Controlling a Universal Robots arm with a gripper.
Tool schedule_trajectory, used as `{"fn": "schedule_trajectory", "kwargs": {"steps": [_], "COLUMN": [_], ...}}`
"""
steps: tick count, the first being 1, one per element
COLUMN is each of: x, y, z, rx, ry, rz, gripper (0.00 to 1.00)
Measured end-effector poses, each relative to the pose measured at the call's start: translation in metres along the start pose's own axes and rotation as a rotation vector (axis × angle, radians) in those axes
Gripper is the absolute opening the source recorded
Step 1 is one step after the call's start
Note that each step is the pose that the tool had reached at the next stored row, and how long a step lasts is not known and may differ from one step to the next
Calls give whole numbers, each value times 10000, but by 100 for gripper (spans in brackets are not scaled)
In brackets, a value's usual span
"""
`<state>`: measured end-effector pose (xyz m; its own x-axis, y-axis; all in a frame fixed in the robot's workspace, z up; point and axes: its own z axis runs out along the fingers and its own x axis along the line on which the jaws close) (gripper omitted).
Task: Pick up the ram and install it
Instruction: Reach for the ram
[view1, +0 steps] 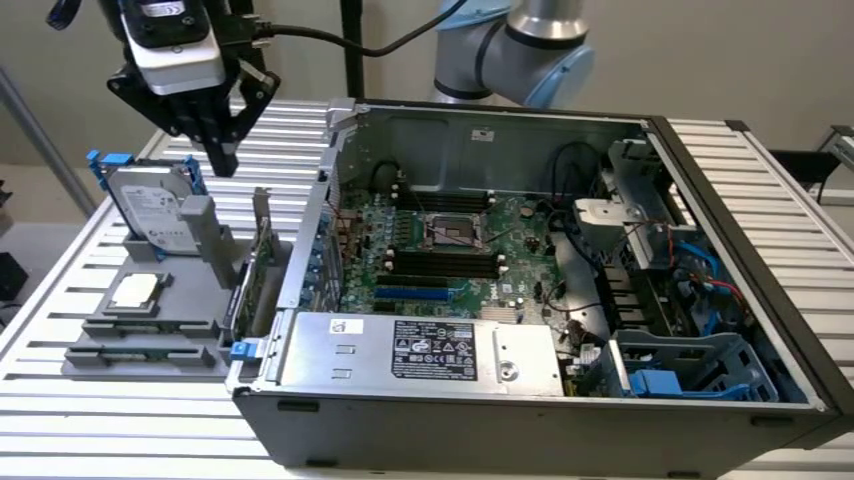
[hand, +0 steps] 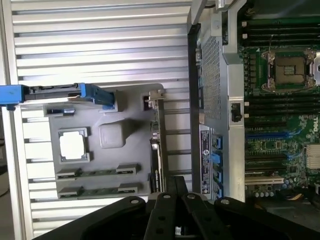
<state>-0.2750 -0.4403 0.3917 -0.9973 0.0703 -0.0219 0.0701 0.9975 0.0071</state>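
Note:
Two thin green ram sticks (view1: 147, 326) lie in slots of a grey holder tray (view1: 187, 300) at the exterior view's left, beside the open computer case (view1: 534, 400). In the wrist view the ram sticks (hand: 97, 172) sit between grey clips, below a square silver processor chip (hand: 72, 145). My gripper (view1: 220, 155) hangs shut and empty, high above the tray's edge beside the case, to the right of the upright hard drive (view1: 154, 210). The wrist view has my gripper (hand: 175, 184) over the tray's edge near the upright green expansion card (hand: 157, 140). Black memory slots (view1: 441, 262) on the motherboard lie empty.
The hard drive in its blue frame (hand: 55, 93) stands at the tray's far end. The expansion card (view1: 260, 255) stands between tray and case wall. Inside the case are a processor socket (view1: 454, 230), a power supply (view1: 427, 350) and cables. A slatted metal table (view1: 80, 420) carries everything.

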Motion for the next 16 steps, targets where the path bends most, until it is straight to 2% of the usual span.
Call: {"fn": "schedule_trajectory", "kwargs": {"steps": [16], "x": [568], "y": [-187], "z": [-11], "rx": [174], "ry": [-11], "rz": [-3], "gripper": [11]}}
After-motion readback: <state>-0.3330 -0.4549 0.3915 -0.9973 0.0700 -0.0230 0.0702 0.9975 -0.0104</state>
